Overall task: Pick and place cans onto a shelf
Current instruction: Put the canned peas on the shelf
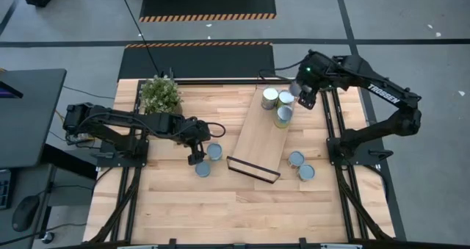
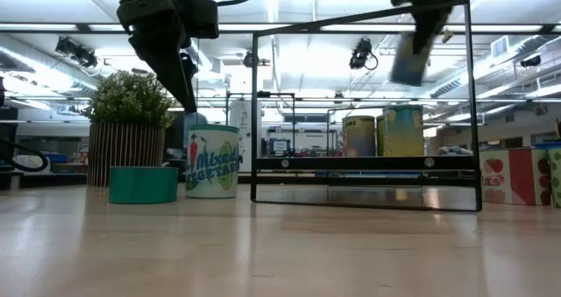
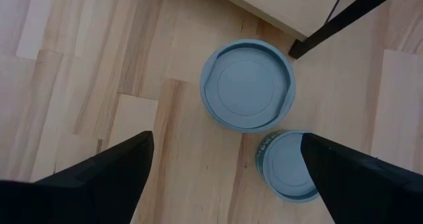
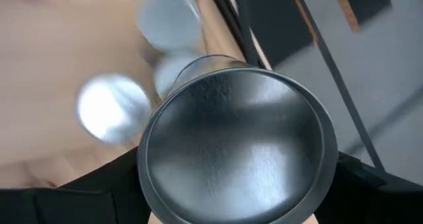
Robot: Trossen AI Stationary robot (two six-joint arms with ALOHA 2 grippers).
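While three cans (image 1: 279, 106) already stand clustered at the far end of the shelf (image 1: 255, 142), a fourth can (image 4: 234, 141) is carried by the right gripper (image 1: 301, 93) just beside that cluster, above the shelf's far right edge. In the right wrist view the jaws are seen pinching this can by its sides, its shiny end turned toward the camera. In the low view it is shown lifted well above the plank.

The left gripper (image 1: 197, 155) is held low over the tabletop on the shelf's left side, its jaws spread wide. Two loose cans (image 3: 247, 85) are framed between its fingers (image 3: 99, 178) in the left wrist view, and both stand near the shelf's black rail (image 3: 344, 16). Two more cans (image 1: 300, 165) wait on the tabletop to the right of the shelf. A potted plant (image 1: 160, 95) is set at the far left.

The step in hand is judged to be placement by the right arm. A free patch of plank beside the standing cans is called for next, with the can lowered upright and released without the neighbours being knocked. A descent around one loose can is probably required of the left gripper.
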